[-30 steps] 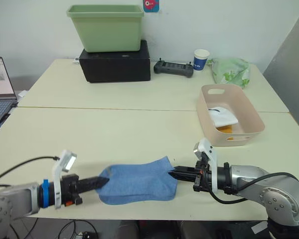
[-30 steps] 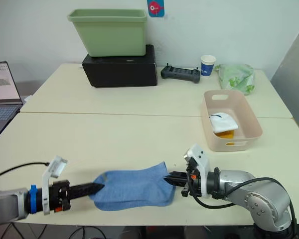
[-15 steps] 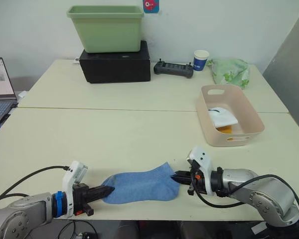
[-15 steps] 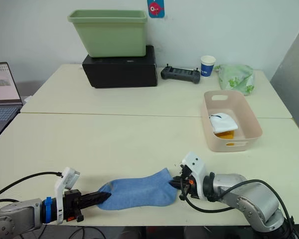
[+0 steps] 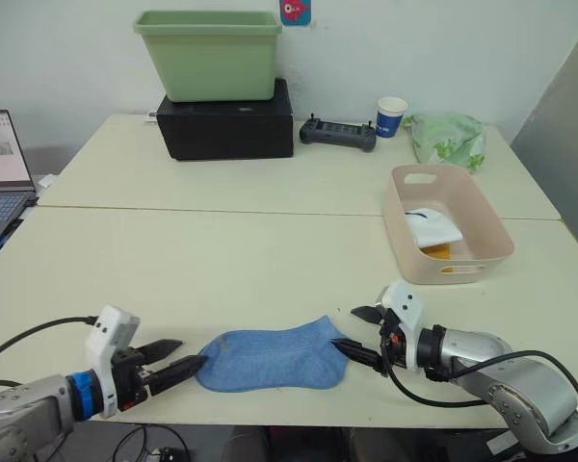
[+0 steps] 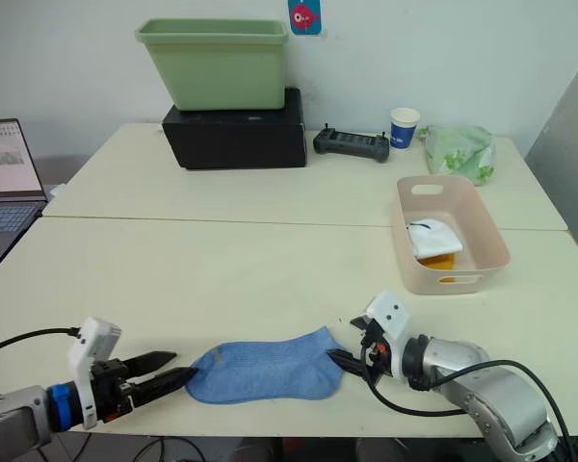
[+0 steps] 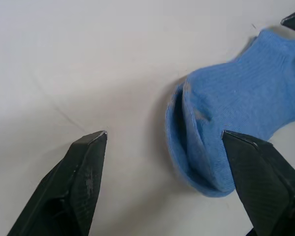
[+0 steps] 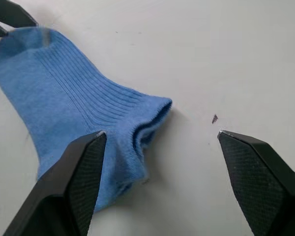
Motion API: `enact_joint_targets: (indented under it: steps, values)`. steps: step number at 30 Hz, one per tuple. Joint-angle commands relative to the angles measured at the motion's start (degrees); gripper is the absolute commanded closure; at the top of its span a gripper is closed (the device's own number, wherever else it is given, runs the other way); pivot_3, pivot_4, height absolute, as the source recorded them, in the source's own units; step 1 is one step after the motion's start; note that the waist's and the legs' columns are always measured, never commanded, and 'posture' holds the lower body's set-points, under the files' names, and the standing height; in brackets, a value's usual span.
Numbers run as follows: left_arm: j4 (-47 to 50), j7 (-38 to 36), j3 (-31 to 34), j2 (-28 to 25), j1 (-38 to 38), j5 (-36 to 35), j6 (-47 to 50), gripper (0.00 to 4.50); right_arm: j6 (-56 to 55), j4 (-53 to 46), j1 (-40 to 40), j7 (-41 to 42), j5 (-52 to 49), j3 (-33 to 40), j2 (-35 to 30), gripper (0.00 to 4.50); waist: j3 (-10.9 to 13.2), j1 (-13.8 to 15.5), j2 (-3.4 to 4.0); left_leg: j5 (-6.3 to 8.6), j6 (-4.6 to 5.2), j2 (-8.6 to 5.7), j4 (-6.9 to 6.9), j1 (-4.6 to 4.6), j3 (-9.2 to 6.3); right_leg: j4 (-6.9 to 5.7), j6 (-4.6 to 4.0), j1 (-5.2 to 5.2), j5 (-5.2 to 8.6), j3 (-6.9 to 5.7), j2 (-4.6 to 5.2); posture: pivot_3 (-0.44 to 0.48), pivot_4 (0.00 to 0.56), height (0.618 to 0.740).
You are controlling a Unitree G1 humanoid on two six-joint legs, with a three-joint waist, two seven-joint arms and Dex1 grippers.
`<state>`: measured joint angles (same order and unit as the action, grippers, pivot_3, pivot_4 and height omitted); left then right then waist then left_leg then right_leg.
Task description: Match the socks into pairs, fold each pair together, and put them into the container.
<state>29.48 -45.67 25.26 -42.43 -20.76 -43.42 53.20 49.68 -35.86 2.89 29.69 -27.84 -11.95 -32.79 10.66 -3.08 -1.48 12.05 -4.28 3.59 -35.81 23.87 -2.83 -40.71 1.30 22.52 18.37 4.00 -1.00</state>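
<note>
Here the left gripper (image 5: pixel 170 358) lies low on the near left of the table (image 5: pixel 222 250), fingers spread, tips just beside the toe of the blue sock (image 5: pixel 275 354). The sock lies flat along the near edge, between both grippers. At its cuff end the right gripper (image 5: pixel 358 333) is also spread, one finger at the cuff. To the far right stands the container (image 5: pixel 484 223), holding a white sock (image 5: pixel 431 227) over a yellow one (image 5: pixel 437 251).

Two pale tables (image 5: pixel 270 183) stand pushed together before a white wall (image 5: pixel 77 58); a grey panel (image 5: pixel 568 125) stands far right.
</note>
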Motion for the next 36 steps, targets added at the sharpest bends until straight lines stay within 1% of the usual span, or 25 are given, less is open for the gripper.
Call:
enact_joint_targets:
  steps: [1,2,4,7,10,11,13,16,17,18,21,23,25,27,32,34,36]
  values:
    - [0.41,2.55,-4.87,1.51,1.72,2.47,-1.97,0.67,-2.63,-0.58,-0.85,0.14,2.04,-1.38,-0.12,0.55,0.0,0.1,0.0,0.0,0.0,0.0,-0.01,0.0,-0.01,0.0,0.0,-0.01,0.0,0.0,0.0,0.0,0.15,0.73]
    - [-0.66,3.41,-5.79,2.01,2.04,3.4,-2.42,0.67,-2.8,-0.42,-1.02,0.29,2.4,-1.74,-0.09,0.55,-0.01,0.14,0.01,0.0,0.0,0.0,-0.01,-0.01,-0.01,0.0,0.0,-0.03,0.0,0.0,0.0,0.0,0.15,0.73]
    - [-1.59,2.8,-6.96,1.76,1.97,3.29,-2.27,0.67,-3.15,-0.27,-1.19,0.52,3.14,-2.48,-0.11,0.55,-0.02,0.18,0.04,0.0,0.0,-0.02,0.0,-0.07,-0.01,0.01,0.0,-0.11,0.0,0.0,0.01,0.0,0.15,0.73]
    - [-0.23,2.49,-7.51,1.7,1.52,0.26,0.41,1.26,-2.82,-0.78,-1.76,0.86,3.34,-3.18,-0.46,1.13,-0.05,0.18,0.08,0.0,0.0,-0.01,0.0,-0.12,-0.01,0.01,0.0,-0.15,0.0,0.0,0.01,0.0,0.15,0.73]
    - [1.44,2.22,-8.47,1.48,1.09,-1.63,1.89,2.17,-2.76,-1.03,-2.37,1.06,3.8,-3.69,-0.44,2.15,-0.05,0.17,0.07,0.01,0.01,-0.01,0.0,-0.11,-0.01,0.08,0.01,-0.17,0.01,-0.02,0.01,0.0,0.15,0.73]
    - [1.51,2.24,-9.03,1.33,1.05,-1.39,1.84,2.43,-2.66,-1.19,-2.43,1.14,3.76,-3.87,-0.29,2.46,-0.05,0.17,0.07,0.02,0.01,-0.01,0.0,-0.11,-0.01,0.11,0.01,-0.18,0.01,-0.02,0.01,0.0,0.15,0.73]
    - [1.32,2.42,-9.66,1.1,1.06,-1.0,1.59,3.08,-2.53,-1.48,-2.42,1.47,3.51,-4.11,-0.13,3.25,-0.05,0.17,0.07,0.02,0.02,-0.01,0.0,-0.11,-0.01,0.16,0.01,-0.2,0.01,-0.01,0.01,0.0,0.15,0.73]
    - [0.61,3.33,-9.2,1.48,1.79,-1.3,1.52,4.01,-2.33,-2.29,-2.2,2.19,2.57,-3.75,-0.02,4.3,-0.05,0.18,0.07,0.03,0.02,-0.01,0.0,-0.11,-0.02,0.16,0.01,-0.21,0.0,-0.01,0.01,0.0,0.15,0.73]
    - [0.41,3.65,-8.86,1.69,2.22,-1.57,1.56,4.28,-2.22,-2.47,-2.06,2.22,2.36,-3.46,0.15,4.5,-0.05,0.18,0.07,0.03,0.02,-0.01,0.0,-0.11,-0.02,0.16,0.01,-0.21,0.0,-0.01,0.01,0.0,0.15,0.73]
    - [0.0,3.95,-8.44,1.79,3.18,-1.8,1.47,4.48,-2.28,-2.44,-1.59,2.08,2.14,-2.92,0.64,4.5,-0.05,0.18,0.07,0.03,0.02,-0.01,0.0,-0.1,-0.03,0.17,0.01,-0.21,0.0,-0.01,0.01,0.0,0.15,0.73]
    - [-1.97,5.13,-7.58,1.81,7.53,-2.84,1.96,4.48,-1.44,-1.72,0.66,1.13,1.31,-1.21,2.5,4.5,-0.04,0.18,0.06,0.02,0.02,-0.01,0.0,-0.1,-0.05,0.16,0.02,-0.21,0.0,-0.02,0.01,0.0,0.15,0.73]
    - [-4.33,5.74,-8.01,1.75,12.64,-3.33,2.82,4.48,0.28,-0.29,3.15,0.01,0.07,0.28,4.71,4.5,-0.04,0.19,0.05,0.02,0.02,-0.01,-0.01,-0.09,-0.09,0.15,0.05,-0.21,-0.03,-0.06,0.0,0.0,0.15,0.73]
    - [-6.39,5.74,-8.82,1.74,16.1,-3.08,3.17,4.48,1.67,1.15,4.83,-0.9,-0.44,1.16,6.26,4.5,-0.05,0.19,0.03,0.02,0.02,-0.01,-0.03,-0.09,-0.1,0.15,0.09,-0.21,-0.06,-0.16,-0.03,0.0,0.15,0.73]
    - [-9.5,5.85,-10.06,2.12,19.61,-1.94,2.86,4.48,1.95,3.17,6.76,-1.18,0.3,1.36,7.0,4.5,-0.05,0.19,0.03,0.02,0.02,-0.02,0.0,-0.06,-0.06,0.23,0.1,-0.22,-0.06,-0.16,-0.03,0.0,0.15,0.73]
    - [-22.0,2.84,-18.0,1.16,30.97,3.85,1.25,4.48,3.7,9.86,13.31,-1.54,1.26,1.24,7.87,4.5,-0.04,0.18,0.03,0.02,0.03,-0.03,-0.01,-0.02,-0.07,0.29,0.13,-0.21,-0.09,-0.21,-0.04,0.0,0.15,0.73]
    - [-26.05,1.5,-20.2,1.29,34.04,6.43,-0.95,4.48,4.05,11.92,14.75,-2.05,2.41,0.76,7.87,4.5,-0.04,0.18,0.03,0.02,0.03,-0.03,-0.01,-0.03,-0.07,0.29,0.15,-0.22,-0.1,-0.21,-0.06,0.0,0.15,0.73]
    - [-28.23,0.01,-20.64,1.45,35.8,6.82,-1.51,4.48,4.52,12.59,15.31,-2.11,2.89,0.37,7.67,4.5,-0.04,0.21,0.04,0.02,0.03,-0.03,0.0,-0.01,-0.07,0.31,0.15,-0.22,-0.1,-0.21,-0.06,0.0,0.15,0.73]
